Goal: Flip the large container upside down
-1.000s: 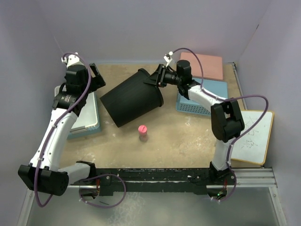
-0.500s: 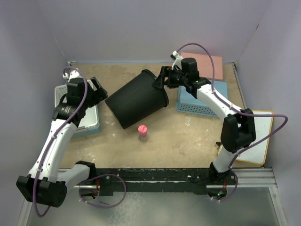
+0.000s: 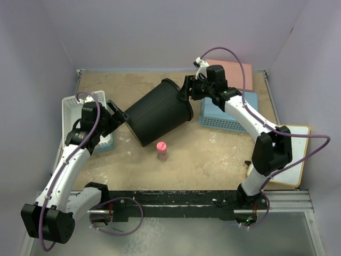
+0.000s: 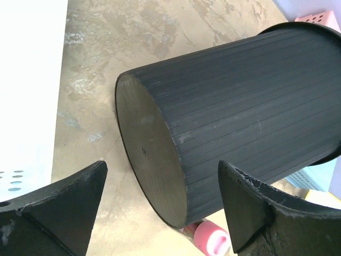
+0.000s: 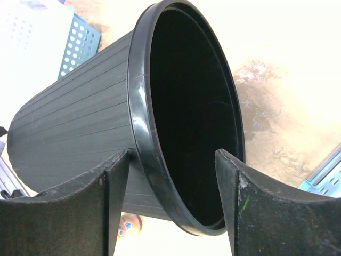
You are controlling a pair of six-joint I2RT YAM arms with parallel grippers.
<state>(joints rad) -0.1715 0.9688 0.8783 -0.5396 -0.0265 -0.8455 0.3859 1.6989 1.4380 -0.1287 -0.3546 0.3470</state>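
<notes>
Black left gripper (image 3: pixel 118 113), fingers spread, faces the base edge of the large container (image 3: pixel 157 113), apparently just clear of it. The container lies tilted mid-table, rim rightward, with open tabletop (image 3: pixel 133 85) on its far side. Right gripper (image 3: pixel 186 89) has its spread fingers astride the rolled rim.

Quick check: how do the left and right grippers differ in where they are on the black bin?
The left gripper faces the flat base of the black bin, apart from it; the right gripper is at its mouth. The left gripper encloses nothing; the right gripper straddles the rolled rim. Both are open.
</notes>
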